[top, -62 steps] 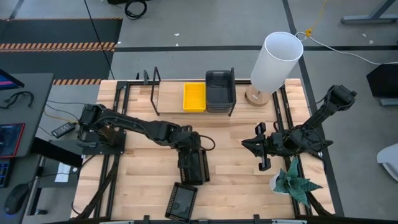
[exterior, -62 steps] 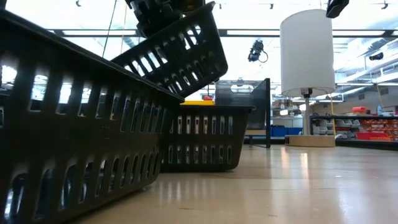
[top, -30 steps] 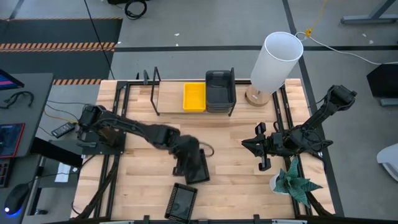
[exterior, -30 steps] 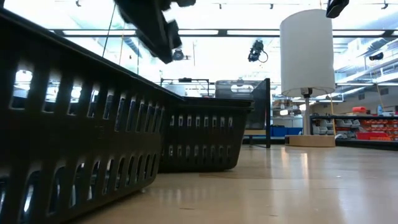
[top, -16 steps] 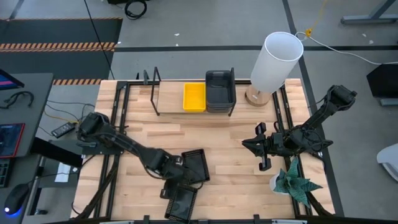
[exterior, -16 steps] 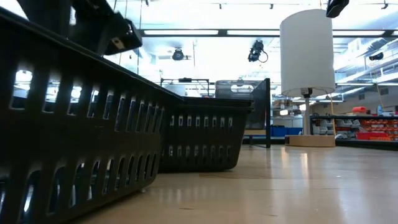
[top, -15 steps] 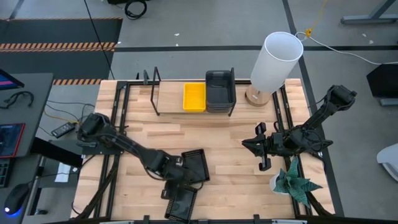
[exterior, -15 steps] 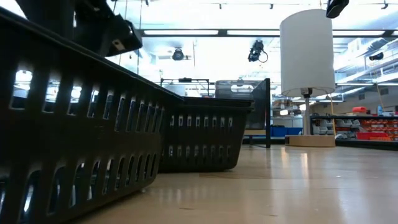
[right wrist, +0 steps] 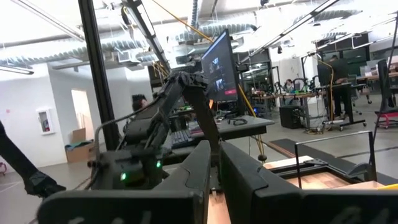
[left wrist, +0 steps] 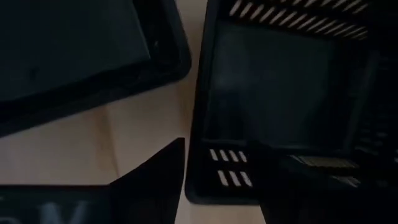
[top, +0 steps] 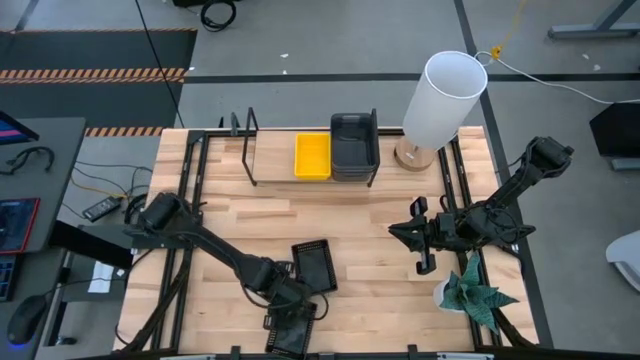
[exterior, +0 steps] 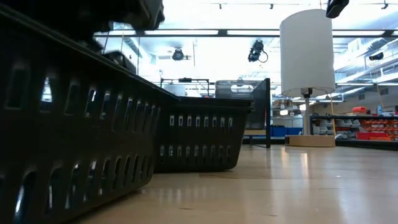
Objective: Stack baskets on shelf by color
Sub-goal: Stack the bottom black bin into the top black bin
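Note:
A black perforated basket (top: 292, 332) sits at the table's near edge and fills the left of the low view (exterior: 62, 124). A second black basket (top: 314, 266) stands just beyond it (exterior: 199, 137). My left gripper (top: 287, 300) is open, pointing down over the near basket's far rim. In the left wrist view (left wrist: 230, 186) one finger (left wrist: 155, 180) is outside that basket (left wrist: 280, 93) and the other is over its inside. The shelf (top: 250, 150) at the far edge holds yellow baskets (top: 312, 155) and dark grey baskets (top: 354, 145). My right gripper (top: 395, 232) is shut and empty at the right. My left gripper points down with its fingers on either side of the near black basket's wall (left wrist: 200, 155), close to a corner. I cannot tell whether the fingers touch it. The basket rests flat on the table.
A tall white cylinder (top: 445, 95) stands at the far right beside the shelf. A green plant (top: 475, 295) sits near the right edge. Bare wood lies between the black baskets and my right gripper. People show far off in the right wrist view.
My left gripper has gone from over the middle black basket toward the table's near edge and down, to the near basket's rim. The middle basket stays on the table.

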### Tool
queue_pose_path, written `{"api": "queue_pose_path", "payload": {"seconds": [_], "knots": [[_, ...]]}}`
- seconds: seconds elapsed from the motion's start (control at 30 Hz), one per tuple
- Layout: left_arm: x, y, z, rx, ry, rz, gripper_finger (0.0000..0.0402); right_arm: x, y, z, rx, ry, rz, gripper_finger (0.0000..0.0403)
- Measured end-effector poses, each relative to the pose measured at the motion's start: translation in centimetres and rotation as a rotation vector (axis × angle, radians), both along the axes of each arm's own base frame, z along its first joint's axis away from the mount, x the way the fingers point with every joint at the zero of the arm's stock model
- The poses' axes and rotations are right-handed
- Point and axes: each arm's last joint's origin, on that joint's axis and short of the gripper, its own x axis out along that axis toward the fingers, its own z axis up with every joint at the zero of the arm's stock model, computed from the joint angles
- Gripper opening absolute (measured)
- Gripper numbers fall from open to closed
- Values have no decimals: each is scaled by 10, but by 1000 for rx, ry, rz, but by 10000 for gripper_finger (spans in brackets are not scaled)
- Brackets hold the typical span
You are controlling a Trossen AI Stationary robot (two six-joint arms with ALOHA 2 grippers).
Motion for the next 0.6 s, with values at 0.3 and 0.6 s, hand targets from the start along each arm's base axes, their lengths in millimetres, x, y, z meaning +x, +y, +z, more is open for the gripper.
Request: {"api": "queue_pose_path", "payload": {"seconds": [0.3,0.6], "knots": [[0,-3,-13,19,32,-11,66,0,0,0,0,0,0,40],[-6,6,9,-81,82,-40,8,0,0,0,0,0,0,40]]}}
